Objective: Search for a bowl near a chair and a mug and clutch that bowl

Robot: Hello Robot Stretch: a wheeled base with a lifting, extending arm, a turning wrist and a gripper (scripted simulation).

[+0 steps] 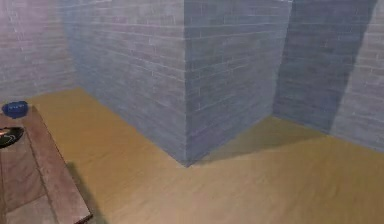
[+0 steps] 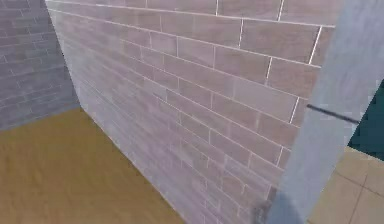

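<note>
Forward view: plank table [image 1: 45, 178], perhaps blue bowl [image 1: 14, 108]

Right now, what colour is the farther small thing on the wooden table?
The small thing is blue; see the forward view's left edge.

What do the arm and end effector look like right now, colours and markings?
Neither's colours or markings can be told from these pictures. The arm side view gives a pale brick wall and tan floor; the forward view, a wooden table with a small blue thing.
</note>
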